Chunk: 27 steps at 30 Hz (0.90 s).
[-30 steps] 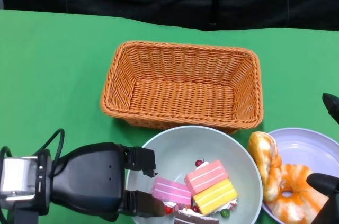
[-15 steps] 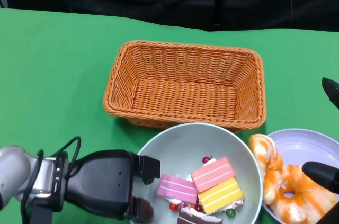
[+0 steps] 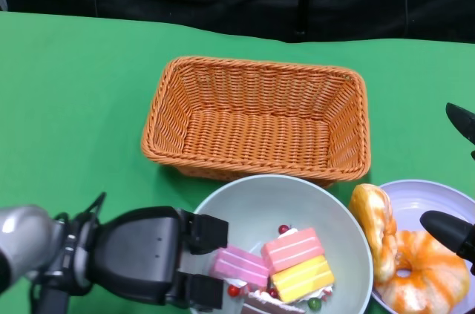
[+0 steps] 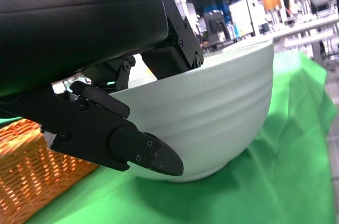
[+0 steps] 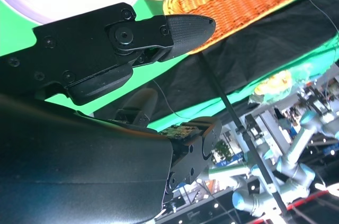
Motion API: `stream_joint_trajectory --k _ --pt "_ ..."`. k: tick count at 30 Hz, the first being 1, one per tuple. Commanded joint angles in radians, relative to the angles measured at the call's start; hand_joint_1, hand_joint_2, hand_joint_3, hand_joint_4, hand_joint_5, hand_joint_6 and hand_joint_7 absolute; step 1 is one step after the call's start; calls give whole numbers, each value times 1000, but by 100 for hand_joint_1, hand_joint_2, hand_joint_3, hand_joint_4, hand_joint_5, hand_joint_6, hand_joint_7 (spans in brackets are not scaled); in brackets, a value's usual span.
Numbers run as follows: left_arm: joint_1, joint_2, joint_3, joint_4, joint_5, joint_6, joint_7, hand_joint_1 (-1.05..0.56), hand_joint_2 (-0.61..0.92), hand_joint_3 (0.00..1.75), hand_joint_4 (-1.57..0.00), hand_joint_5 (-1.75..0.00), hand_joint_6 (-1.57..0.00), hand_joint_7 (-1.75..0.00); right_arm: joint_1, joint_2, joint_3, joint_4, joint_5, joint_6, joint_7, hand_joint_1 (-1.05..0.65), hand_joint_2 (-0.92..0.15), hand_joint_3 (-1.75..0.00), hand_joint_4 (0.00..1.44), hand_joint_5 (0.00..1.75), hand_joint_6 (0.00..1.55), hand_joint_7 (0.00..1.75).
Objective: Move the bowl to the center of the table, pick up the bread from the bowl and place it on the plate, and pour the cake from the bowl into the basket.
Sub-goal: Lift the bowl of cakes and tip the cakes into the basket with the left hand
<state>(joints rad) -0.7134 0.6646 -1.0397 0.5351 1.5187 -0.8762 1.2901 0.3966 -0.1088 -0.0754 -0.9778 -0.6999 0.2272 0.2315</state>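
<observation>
Bright even light, blurred wrist backgrounds

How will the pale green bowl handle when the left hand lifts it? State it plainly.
The bowl looks stiff and glazed, so probably slippery where the left hand grips its rim. Its rounded underside, seen in the left wrist view, suggests it may rock when pushed. The cake pieces lie loose inside and would likely slide once it tilts.

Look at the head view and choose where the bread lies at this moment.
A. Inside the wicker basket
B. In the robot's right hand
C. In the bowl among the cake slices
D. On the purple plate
D: both pieces of bread rest on the purple plate to the right of the bowl, which holds only cake slices; the wicker basket is empty.
</observation>
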Motion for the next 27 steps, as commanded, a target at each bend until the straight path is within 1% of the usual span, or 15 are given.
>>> stream_joint_trajectory --k 1,2,5,8,11,12,13,15,16,17,21,22,24,26,27 --pt "35 91 68 -100 -90 -35 -57 -35 91 8 -92 -175 -77 -142 14 13 -15 -22 38 -23 -24 -51 -92 -25 34 89 39 27" --pt "45 108 82 -125 -102 -36 -75 -33 90 7 -91 -175 -77 -142 17 13 -18 -22 47 -28 -27 -50 -92 -26 35 91 41 28" --pt "100 175 162 -210 -167 -45 -121 -28 89 7 -91 -175 -81 -145 45 25 -4 -22 82 -53 -38 -48 -92 -26 37 94 42 30" --pt "139 198 229 -255 -220 -73 -149 -24 87 5 -90 -175 -81 -149 73 45 17 -24 116 -61 -43 -47 -92 -24 37 96 42 32" --pt "162 193 271 -270 -236 -93 -170 -24 88 5 -92 -175 -82 -152 86 48 25 -23 123 -70 -48 -47 -92 -24 37 97 42 34" --pt "173 196 292 -276 -258 -102 -185 -24 88 6 -92 -175 -81 -155 103 48 38 -19 130 -84 -51 -47 -92 -24 37 97 42 35" --pt "183 197 312 -279 -276 -110 -200 -25 90 7 -92 -175 -78 -162 116 48 50 -14 138 -97 -54 -46 -92 -24 37 97 42 35" --pt "199 196 348 -285 -299 -119 -226 -25 90 8 -92 -175 -75 -168 138 48 74 1 149 -126 -64 -45 -92 -24 37 98 42 37" --pt "205 194 361 -287 -301 -122 -237 -24 88 7 -92 -175 -78 -162 144 47 80 7 150 -136 -69 -43 -92 -24 37 98 42 38" --pt "210 191 373 -287 -305 -126 -250 -24 87 7 -92 -175 -79 -159 153 46 89 11 151 -145 -73 -43 -92 -24 37 99 42 38" --pt "225 180 411 -289 -310 -137 -286 -22 85 7 -94 -175 -79 -159 174 51 111 23 152 -172 -91 -41 -92 -25 37 99 41 40" --pt "230 173 421 -283 -322 -147 -284 -22 85 7 -94 -175 -78 -162 181 52 118 25 153 -178 -96 -41 -92 -25 37 99 41 41" --pt "243 158 442 -275 -337 -158 -275 -20 86 10 -96 -175 -76 -172 192 52 128 26 157 -183 -104 -40 -92 -26 38 100 41 43" --pt "245 141 460 -266 -338 -165 -264 -20 87 11 -97 -175 -75 -174 203 52 139 31 163 -188 -111 -39 -92 -27 38 100 41 44" --pt "244 135 467 -264 -336 -169 -261 -20 88 12 -98 -175 -75 -174 207 52 144 32 166 -188 -113 -38 -92 -25 38 102 39 49"
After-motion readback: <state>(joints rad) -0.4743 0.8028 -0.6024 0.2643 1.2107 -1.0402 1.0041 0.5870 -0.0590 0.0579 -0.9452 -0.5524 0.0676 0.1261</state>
